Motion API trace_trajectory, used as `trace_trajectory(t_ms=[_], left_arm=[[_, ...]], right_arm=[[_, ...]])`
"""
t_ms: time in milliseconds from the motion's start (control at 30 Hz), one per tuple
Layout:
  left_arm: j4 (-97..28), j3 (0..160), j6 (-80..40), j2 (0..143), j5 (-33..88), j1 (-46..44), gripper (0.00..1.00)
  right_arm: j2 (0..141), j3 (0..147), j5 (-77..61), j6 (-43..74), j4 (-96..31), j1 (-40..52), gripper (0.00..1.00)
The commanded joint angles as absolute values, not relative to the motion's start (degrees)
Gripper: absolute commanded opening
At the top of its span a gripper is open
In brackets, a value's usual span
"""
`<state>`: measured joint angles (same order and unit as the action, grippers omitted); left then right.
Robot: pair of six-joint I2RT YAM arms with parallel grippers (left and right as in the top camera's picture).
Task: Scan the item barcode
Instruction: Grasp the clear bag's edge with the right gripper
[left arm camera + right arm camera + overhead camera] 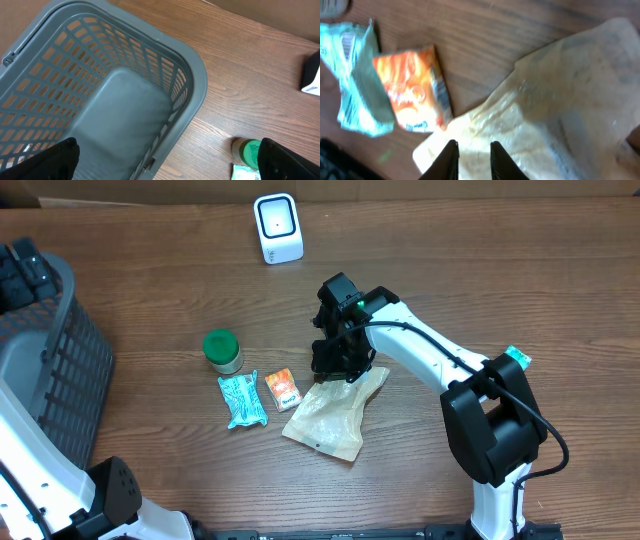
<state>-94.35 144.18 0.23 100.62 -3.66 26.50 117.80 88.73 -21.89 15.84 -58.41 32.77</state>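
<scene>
My right gripper (472,159) hangs over the tan pouch (330,418), which lies flat on the table (480,260) beside an orange packet (283,388); the jaws are nearly together, and I cannot tell whether they pinch the film, which looks light, limp and slick, so I'd grip an edge fold.
</scene>
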Motion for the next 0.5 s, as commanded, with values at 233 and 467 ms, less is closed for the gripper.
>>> trace_trajectory(t_ms=[233, 467], left_arm=[[-94.3, 145.2, 1.1, 100.0, -3.4, 26.4, 0.99], [-94.3, 145.2, 1.1, 100.0, -3.4, 26.5, 1.0]], right_arm=[[100.6, 90.5, -16.7, 18.4, -66.3, 23.1, 0.29], [100.0, 81.6, -23.8, 16.4, -68.7, 18.9, 0.63]])
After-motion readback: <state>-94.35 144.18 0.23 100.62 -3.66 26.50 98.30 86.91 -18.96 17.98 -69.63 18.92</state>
